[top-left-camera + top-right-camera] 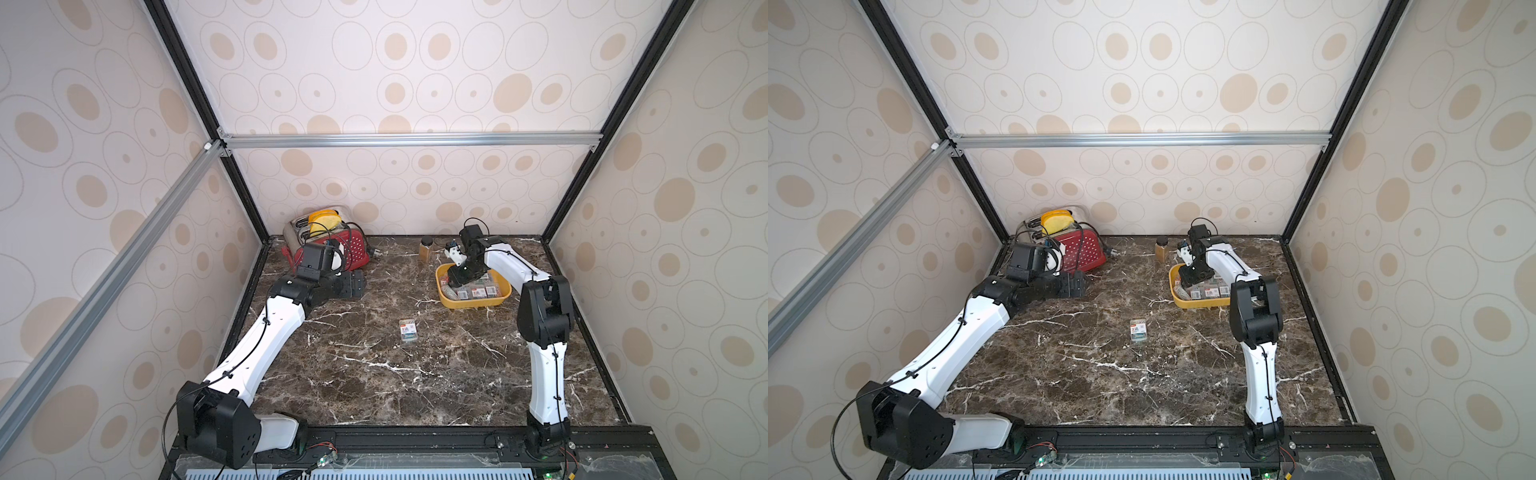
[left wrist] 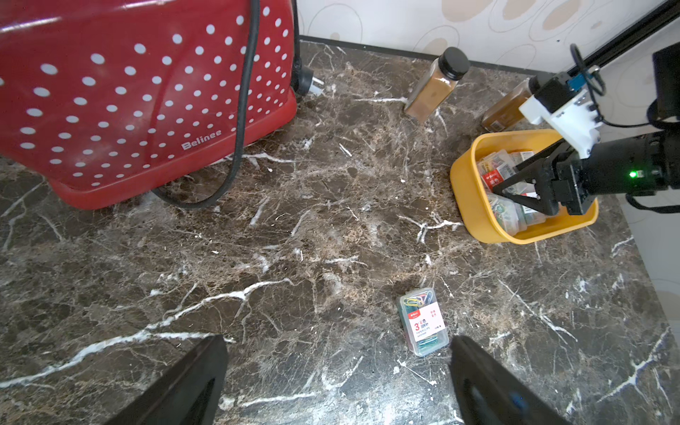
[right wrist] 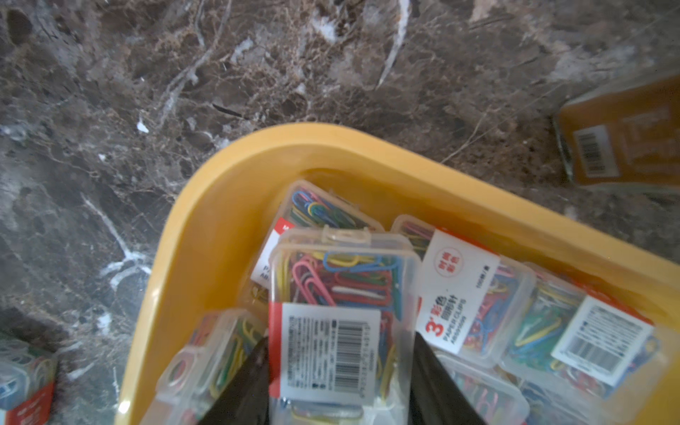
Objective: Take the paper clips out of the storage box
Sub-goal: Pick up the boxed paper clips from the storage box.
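The right claw (image 3: 340, 338) is hanging down into the storage box (image 3: 228, 176) and is gripping the held case (image 3: 342, 294) of paper clips. Its two black fingers (image 3: 246, 382) are pressing against the case's opposite long sides, so the jaws are standing partly closed with the case filling the gap. The held case is lying barcode label upward, close to one rounded corner of the box and resting on the other cases (image 3: 474, 294), which are crowding the box floor, some overlapping and tilted. In both top views the storage box (image 1: 473, 305) is sitting near the right back corner of the surface (image 1: 374, 374). A brown bottle (image 1: 426, 248) is standing just behind the box, near the back edge. A second bottle (image 2: 506, 106) is showing beside it, partly hidden by the right arm. A lone case (image 1: 408, 329) is lying flat and label up near the middle of the surface, well apart from the box. The left claw (image 2: 338, 340) is hovering over the left half of the surface with its jaws spread wide and gripping nothing, and the lone case (image 2: 423, 320) is lying well below the claw, off to its right. Behind it, the red dotted toaster (image 1: 332, 245) is occupying the left back corner.
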Robot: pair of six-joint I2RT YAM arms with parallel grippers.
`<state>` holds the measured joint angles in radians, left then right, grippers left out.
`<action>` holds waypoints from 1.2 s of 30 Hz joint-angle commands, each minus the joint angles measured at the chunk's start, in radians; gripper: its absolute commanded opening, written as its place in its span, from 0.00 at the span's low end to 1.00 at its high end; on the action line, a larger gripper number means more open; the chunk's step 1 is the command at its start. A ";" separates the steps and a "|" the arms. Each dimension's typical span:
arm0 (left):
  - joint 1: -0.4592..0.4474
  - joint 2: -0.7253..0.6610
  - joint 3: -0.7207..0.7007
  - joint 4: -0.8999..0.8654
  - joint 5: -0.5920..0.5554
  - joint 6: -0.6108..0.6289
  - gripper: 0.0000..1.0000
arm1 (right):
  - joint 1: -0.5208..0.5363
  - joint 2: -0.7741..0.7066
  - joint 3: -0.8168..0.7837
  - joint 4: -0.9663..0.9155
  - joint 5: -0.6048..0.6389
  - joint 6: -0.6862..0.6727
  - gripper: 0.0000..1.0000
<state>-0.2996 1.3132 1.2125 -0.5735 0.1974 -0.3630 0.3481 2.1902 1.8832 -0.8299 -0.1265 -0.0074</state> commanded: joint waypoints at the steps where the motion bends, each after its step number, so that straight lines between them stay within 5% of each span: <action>1: -0.007 -0.058 0.001 0.044 0.066 -0.002 0.95 | 0.005 -0.111 0.065 -0.028 -0.038 0.053 0.30; 10: -0.007 -0.136 -0.010 0.156 0.302 -0.044 0.94 | 0.006 -0.301 0.002 0.001 -0.434 0.191 0.30; 18: -0.007 -0.176 -0.052 0.375 0.478 -0.176 0.94 | 0.018 -0.508 -0.248 0.357 -0.856 0.492 0.30; 27: -0.007 -0.146 -0.101 0.761 0.580 -0.487 0.92 | 0.113 -0.583 -0.354 0.676 -1.014 0.770 0.31; 36: -0.035 -0.132 -0.109 0.812 0.558 -0.525 0.91 | 0.190 -0.574 -0.350 0.904 -1.054 0.965 0.31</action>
<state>-0.3191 1.1831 1.1000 0.1661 0.7460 -0.8516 0.5163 1.6432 1.5284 -0.0460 -1.1400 0.8749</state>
